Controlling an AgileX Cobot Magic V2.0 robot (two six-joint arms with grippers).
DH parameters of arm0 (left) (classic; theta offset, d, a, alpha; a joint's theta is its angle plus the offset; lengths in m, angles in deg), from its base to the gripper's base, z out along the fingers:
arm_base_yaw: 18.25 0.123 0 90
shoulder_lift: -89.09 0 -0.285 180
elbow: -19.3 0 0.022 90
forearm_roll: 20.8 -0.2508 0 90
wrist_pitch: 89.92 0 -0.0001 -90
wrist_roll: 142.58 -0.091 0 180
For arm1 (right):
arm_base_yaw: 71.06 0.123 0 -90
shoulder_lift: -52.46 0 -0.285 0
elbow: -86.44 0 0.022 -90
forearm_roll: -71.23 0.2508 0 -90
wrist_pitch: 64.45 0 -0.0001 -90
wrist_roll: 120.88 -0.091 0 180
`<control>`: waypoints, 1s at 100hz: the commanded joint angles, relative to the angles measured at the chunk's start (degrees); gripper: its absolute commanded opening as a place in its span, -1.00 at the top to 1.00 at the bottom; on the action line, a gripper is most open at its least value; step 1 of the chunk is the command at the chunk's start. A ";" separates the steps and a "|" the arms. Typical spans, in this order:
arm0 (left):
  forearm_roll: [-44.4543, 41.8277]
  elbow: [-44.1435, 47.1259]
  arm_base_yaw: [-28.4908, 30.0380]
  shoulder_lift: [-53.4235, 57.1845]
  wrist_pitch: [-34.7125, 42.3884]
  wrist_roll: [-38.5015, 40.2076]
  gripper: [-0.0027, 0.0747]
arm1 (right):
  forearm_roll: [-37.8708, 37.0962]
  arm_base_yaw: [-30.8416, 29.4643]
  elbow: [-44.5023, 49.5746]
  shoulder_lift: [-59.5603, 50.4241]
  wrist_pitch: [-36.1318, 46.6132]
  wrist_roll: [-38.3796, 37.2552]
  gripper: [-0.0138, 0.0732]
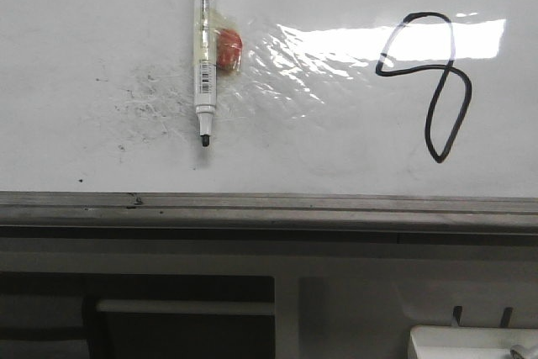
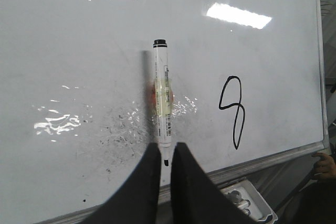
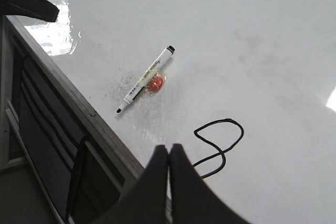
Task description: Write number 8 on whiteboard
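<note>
White and glossy, the whiteboard (image 1: 84, 23) fills the upper part of the front view, its grey metal frame edge (image 1: 269, 208) running across below it. Faint grey smudges and dark specks (image 1: 147, 98) mark the surface left of centre.

Number 8 (image 1: 433, 81): a thin black hand-drawn figure on the right part of the board, with a rounded upper loop and a narrow, elongated lower loop, lopsided in outline. It also appears in the left wrist view (image 2: 233, 109) and the right wrist view (image 3: 219, 145).

Marker (image 1: 204, 48): a white-barrelled pen with a barcode label lies flat on the board, well apart from the figure, dark tip pointing toward the frame edge and uncapped. A small red-orange object (image 1: 229, 48) is fixed to its barrel under yellowish transparent tape.

Left gripper (image 2: 166, 156): the dark fingers stand slightly parted, with the marker's tip end showing in the narrow gap between them; whether the pads touch the pen cannot be told, so its state is undetermined.

Right gripper (image 3: 169, 153): the two dark fingers are pressed together, nothing between them, near the lower loop of the figure in its own view.

Grey panel with dark recesses (image 1: 185, 308): lies below the frame edge. A white tray (image 1: 471, 344) sits at the lower right corner of the front view.
</note>
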 commanded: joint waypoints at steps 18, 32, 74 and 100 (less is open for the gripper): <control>0.33 0.08 -0.41 2.01 -3.75 0.00 0.98 | -0.56 -0.36 -0.75 -0.51 2.37 -1.03 0.83; 0.33 0.08 -0.41 2.01 -3.75 0.00 0.98 | -0.56 -0.36 -0.75 -0.51 2.37 -1.03 0.83; 0.33 0.29 -0.41 2.01 -3.75 0.00 0.98 | -0.56 -0.36 -0.75 -0.51 2.37 -1.03 0.83; -5.04 1.69 2.50 6.05 -3.99 0.00 0.98 | -0.56 -0.36 -0.75 -0.51 2.37 -1.03 0.83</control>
